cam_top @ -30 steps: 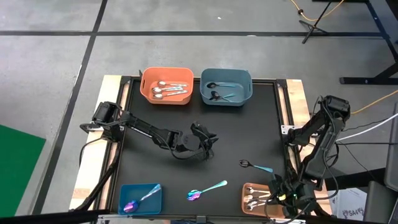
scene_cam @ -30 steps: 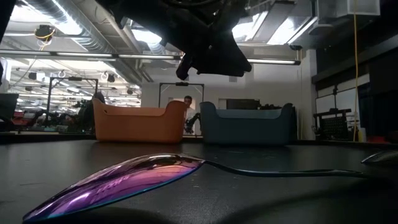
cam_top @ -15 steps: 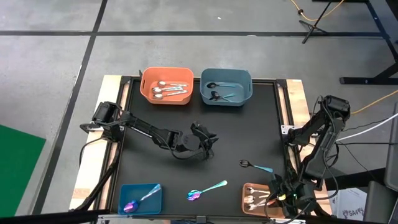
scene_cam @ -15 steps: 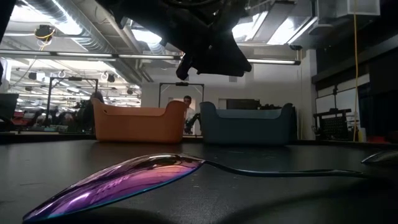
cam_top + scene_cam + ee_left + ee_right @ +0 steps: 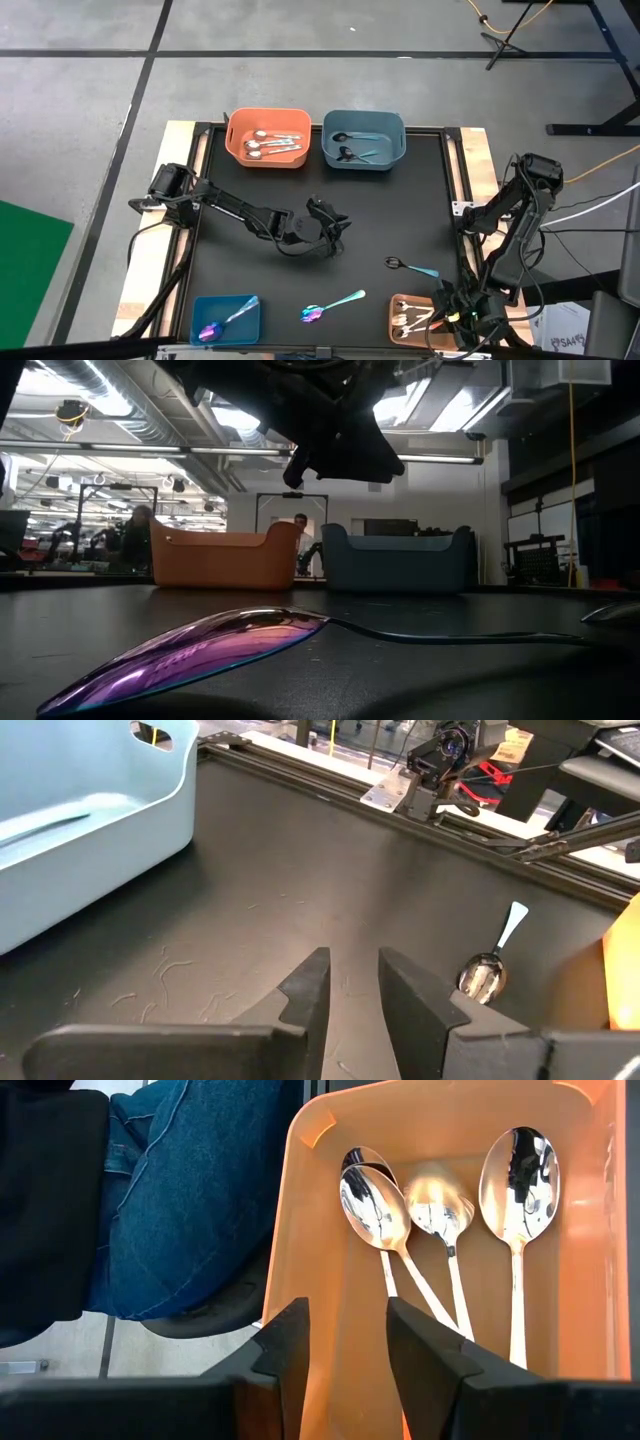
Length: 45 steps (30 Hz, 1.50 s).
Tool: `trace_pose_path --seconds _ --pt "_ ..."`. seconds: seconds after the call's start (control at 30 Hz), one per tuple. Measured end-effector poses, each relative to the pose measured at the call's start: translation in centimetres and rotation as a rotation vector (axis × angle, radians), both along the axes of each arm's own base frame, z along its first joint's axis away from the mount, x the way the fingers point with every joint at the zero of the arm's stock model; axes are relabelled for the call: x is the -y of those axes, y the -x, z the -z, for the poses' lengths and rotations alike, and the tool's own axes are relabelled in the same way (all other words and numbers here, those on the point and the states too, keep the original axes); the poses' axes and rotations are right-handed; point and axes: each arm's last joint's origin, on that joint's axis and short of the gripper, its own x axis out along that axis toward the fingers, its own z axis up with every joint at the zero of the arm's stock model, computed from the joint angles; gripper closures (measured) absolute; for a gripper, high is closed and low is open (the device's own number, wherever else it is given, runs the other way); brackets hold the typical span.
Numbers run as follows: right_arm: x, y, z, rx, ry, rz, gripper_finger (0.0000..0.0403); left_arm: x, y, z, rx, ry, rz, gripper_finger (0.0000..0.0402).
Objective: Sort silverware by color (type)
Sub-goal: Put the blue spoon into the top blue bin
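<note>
1. Lying nearest the table's front edge, a glossy iridescent purple-blue spoon with a teal handle rests on the matte black top.
2. Beside it, the right gripper hovers over a small orange tray of four polished silver spoons, fingers slightly apart, empty.
3. Farther in, a black spoon lies loose.
4. Mid-table, the left gripper hangs, fingers narrowly apart.
5. Farthest, rounded orange bin and blue bin hold spoons.
</note>
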Motion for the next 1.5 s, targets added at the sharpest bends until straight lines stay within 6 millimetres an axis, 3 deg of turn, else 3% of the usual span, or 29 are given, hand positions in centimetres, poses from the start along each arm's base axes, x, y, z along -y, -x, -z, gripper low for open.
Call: trace_pose_path --seconds 0.87,1.2,1.5 --pt "0.0 0.0 0.0 0.004 0.000 0.003 0.0281 0.0 0.0 0.0 0.001 0.000 0.000 0.0319" --pt "0.1 -0.2 -0.1 0.101 0.061 0.006 0.0281 0.0 0.0 0.0 0.001 0.000 0.000 0.0319" --pt "1.3 -1.3 -1.6 0.165 0.044 0.036 0.0281 0.0 0.0 0.0 0.002 0.000 0.000 0.0319"
